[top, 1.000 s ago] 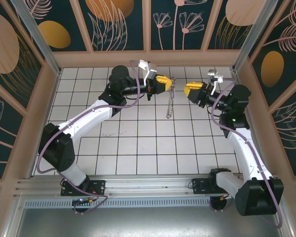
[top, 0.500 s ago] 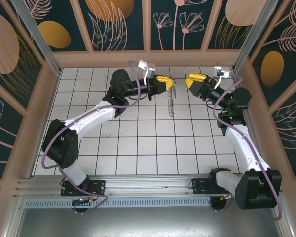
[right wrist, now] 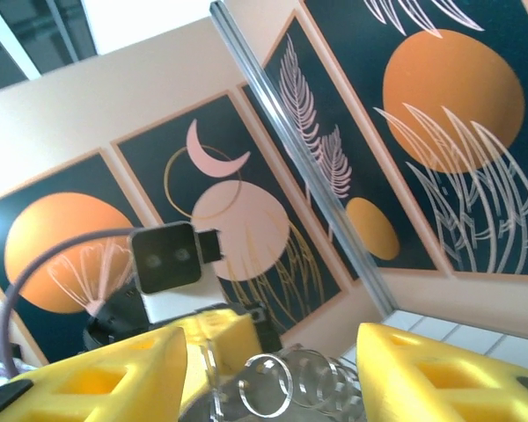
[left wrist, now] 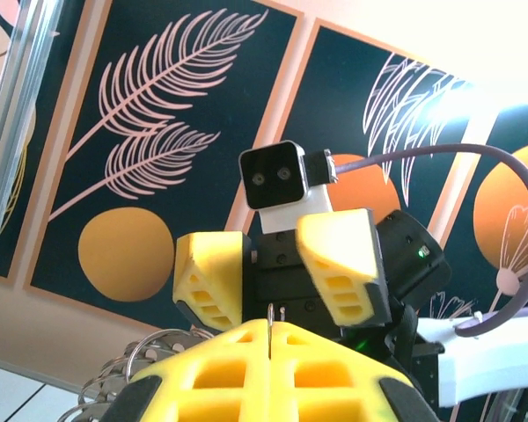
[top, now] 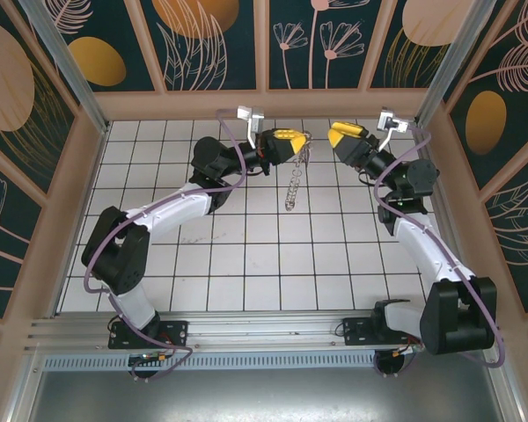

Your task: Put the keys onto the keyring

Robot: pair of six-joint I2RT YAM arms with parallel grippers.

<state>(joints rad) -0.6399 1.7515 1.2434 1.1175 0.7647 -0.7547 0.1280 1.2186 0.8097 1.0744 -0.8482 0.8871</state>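
Keyring [top: 292, 186] hangs from the left hand [top: 299, 142] over the white tiled table [top: 246, 264], its fringe of small metal pieces trailing down in one strand. The left hand's yellow fingers [left wrist: 229, 374] are pressed together on the thin ring wire. Facing it, a little apart, the right hand [top: 333, 134] has its fingers spread, and the right wrist view shows metal loops [right wrist: 277, 387] between them.
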